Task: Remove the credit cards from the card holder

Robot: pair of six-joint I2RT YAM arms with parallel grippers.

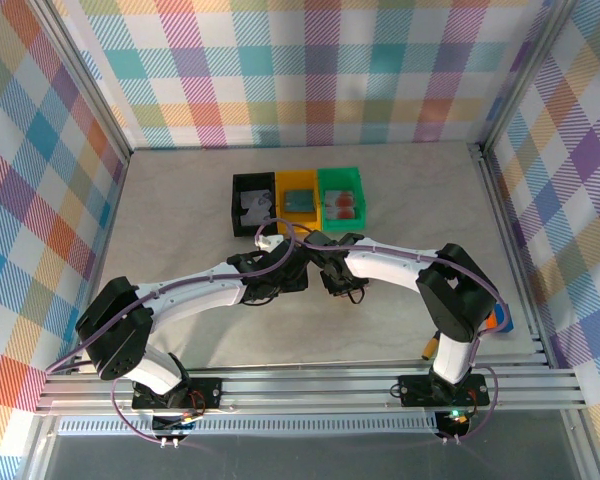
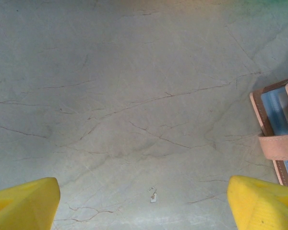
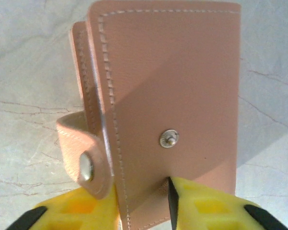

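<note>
The card holder (image 3: 173, 86) is pinched at one edge by the right gripper (image 3: 169, 203) near the middle of the table (image 2: 110, 96), with its snap strap (image 3: 84, 158) undone. Just beside it, the left gripper (image 2: 144, 203) is spread wide. Credit cards (image 1: 342, 206) are seen in the bins (image 1: 298, 176) beyond.

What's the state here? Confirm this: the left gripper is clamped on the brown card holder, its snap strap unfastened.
Wrong arm: the right gripper is clamped on the card holder, as the right wrist view shows. The left gripper is open. The snap strap is unfastened.
</note>
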